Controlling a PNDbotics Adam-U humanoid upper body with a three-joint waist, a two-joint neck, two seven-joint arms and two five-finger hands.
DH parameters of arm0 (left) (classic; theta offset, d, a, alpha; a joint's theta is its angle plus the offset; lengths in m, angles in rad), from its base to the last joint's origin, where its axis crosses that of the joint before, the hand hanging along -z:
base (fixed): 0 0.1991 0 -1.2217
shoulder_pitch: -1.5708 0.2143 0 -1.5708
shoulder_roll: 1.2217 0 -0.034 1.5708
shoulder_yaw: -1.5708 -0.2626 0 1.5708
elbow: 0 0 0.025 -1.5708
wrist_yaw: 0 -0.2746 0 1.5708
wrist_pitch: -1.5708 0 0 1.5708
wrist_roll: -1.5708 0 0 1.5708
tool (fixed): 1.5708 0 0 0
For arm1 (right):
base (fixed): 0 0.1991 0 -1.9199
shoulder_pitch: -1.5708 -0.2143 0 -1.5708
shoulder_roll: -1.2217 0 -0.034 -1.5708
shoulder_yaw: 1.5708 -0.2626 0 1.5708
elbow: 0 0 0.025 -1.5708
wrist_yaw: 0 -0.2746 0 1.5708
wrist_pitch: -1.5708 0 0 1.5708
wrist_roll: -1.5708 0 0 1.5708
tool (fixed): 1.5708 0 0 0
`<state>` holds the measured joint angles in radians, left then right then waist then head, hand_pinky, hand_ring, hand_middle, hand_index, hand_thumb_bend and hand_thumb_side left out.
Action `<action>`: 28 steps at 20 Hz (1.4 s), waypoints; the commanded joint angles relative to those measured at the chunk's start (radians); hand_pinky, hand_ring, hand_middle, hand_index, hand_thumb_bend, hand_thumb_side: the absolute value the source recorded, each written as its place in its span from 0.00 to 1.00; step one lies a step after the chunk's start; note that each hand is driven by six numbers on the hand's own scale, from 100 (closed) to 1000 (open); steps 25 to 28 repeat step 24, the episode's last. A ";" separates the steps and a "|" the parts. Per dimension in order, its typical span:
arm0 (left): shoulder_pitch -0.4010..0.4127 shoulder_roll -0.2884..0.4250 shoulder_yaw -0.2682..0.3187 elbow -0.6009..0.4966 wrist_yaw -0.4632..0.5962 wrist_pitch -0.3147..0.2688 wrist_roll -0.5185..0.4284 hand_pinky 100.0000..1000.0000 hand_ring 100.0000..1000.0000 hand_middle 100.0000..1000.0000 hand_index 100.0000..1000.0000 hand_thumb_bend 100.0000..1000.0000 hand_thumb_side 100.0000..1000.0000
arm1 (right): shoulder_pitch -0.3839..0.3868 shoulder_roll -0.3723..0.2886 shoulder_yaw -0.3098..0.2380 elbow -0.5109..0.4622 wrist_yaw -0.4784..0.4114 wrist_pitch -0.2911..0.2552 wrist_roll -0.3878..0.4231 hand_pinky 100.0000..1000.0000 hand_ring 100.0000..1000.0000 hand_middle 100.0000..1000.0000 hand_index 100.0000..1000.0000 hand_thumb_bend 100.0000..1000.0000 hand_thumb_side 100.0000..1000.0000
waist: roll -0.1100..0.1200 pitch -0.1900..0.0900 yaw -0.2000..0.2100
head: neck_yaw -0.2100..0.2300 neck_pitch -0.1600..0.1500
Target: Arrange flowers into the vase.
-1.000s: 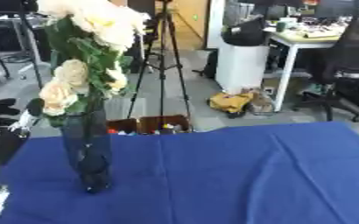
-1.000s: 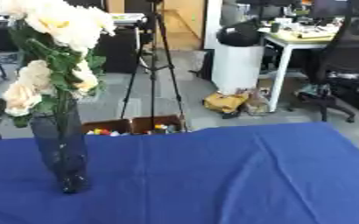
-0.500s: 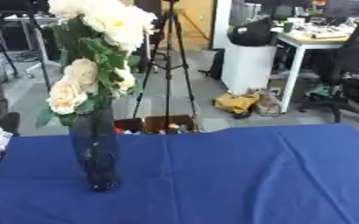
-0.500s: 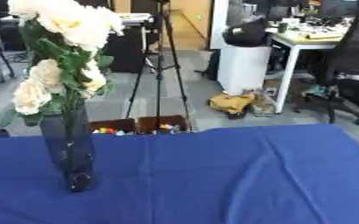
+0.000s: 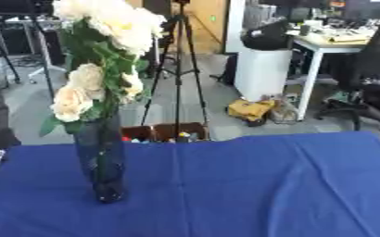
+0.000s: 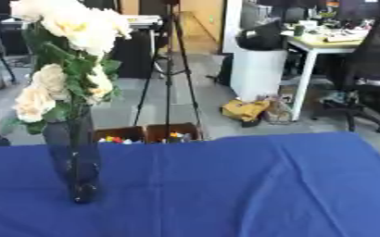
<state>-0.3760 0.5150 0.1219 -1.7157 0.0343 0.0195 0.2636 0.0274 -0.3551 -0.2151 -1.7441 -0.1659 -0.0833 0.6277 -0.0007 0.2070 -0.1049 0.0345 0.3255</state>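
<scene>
Vase (image 5: 101,157): dark glass, stood upright at the left of the blue-clothed surface (image 5: 258,185). Cream flowers (image 5: 112,28) are held inside. Part of a robot hand is seen at the left edge; state untold.

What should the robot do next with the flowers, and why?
Probably nothing more than a check: the cream flowers already stand in the dark glass vase, upright on the blue tablecloth. No loose stems show, and neither hand is clearly visible.
</scene>
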 commanded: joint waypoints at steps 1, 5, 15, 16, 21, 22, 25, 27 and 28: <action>0.000 0.022 0.016 -0.026 0.010 -0.018 -0.020 0.51 0.53 0.57 0.79 0.41 0.63 | -0.001 -0.016 -0.006 -0.008 -0.007 0.001 0.000 1.00 1.00 0.54 1.00 0.05 0.44 | -0.012 -0.030 0.002 | 0.003 0.004; 0.011 0.012 0.020 -0.034 0.014 -0.028 -0.039 0.51 0.53 0.57 0.79 0.32 0.61 | -0.002 -0.015 -0.004 -0.008 -0.006 0.002 0.003 1.00 1.00 0.55 1.00 0.05 0.44 | -0.014 -0.030 0.010 | 0.014 0.008; 0.031 -0.015 0.014 -0.045 0.028 -0.041 -0.083 0.51 0.53 0.57 0.79 0.13 0.62 | -0.004 -0.008 -0.002 -0.007 -0.002 0.007 0.008 1.00 1.00 0.55 1.00 0.05 0.45 | -0.014 -0.025 0.022 | 0.042 0.034; 0.030 -0.018 0.013 -0.045 0.030 -0.042 -0.086 0.51 0.53 0.57 0.79 0.11 0.62 | -0.004 -0.006 -0.003 -0.006 -0.002 0.008 0.007 1.00 1.00 0.55 1.00 0.05 0.44 | -0.015 -0.025 0.021 | 0.044 0.041; 0.037 -0.036 0.011 -0.048 0.038 -0.042 -0.088 0.51 0.53 0.57 0.79 0.03 0.64 | -0.004 -0.004 -0.003 -0.006 -0.001 0.008 0.009 1.00 1.00 0.55 1.00 0.05 0.44 | -0.016 -0.023 0.023 | 0.061 0.073; 0.038 -0.040 0.011 -0.047 0.039 -0.041 -0.088 0.50 0.53 0.57 0.79 0.03 0.64 | -0.003 -0.001 -0.004 -0.005 -0.001 0.009 0.008 1.00 1.00 0.55 1.00 0.05 0.44 | -0.018 -0.023 0.023 | 0.062 0.080; 0.039 -0.047 0.011 -0.048 0.041 -0.042 -0.088 0.50 0.53 0.57 0.79 0.03 0.65 | -0.003 0.000 -0.003 -0.006 -0.001 0.009 0.011 1.00 1.00 0.55 1.00 0.06 0.44 | -0.019 -0.022 0.026 | 0.066 0.097; 0.039 -0.047 0.011 -0.048 0.041 -0.042 -0.088 0.50 0.53 0.57 0.79 0.03 0.65 | -0.003 0.000 -0.003 -0.006 -0.001 0.009 0.011 1.00 1.00 0.55 1.00 0.06 0.44 | -0.019 -0.022 0.026 | 0.066 0.097; 0.039 -0.047 0.011 -0.048 0.041 -0.042 -0.088 0.50 0.53 0.57 0.79 0.03 0.65 | -0.003 0.000 -0.003 -0.006 -0.001 0.009 0.011 1.00 1.00 0.55 1.00 0.06 0.44 | -0.019 -0.022 0.026 | 0.066 0.097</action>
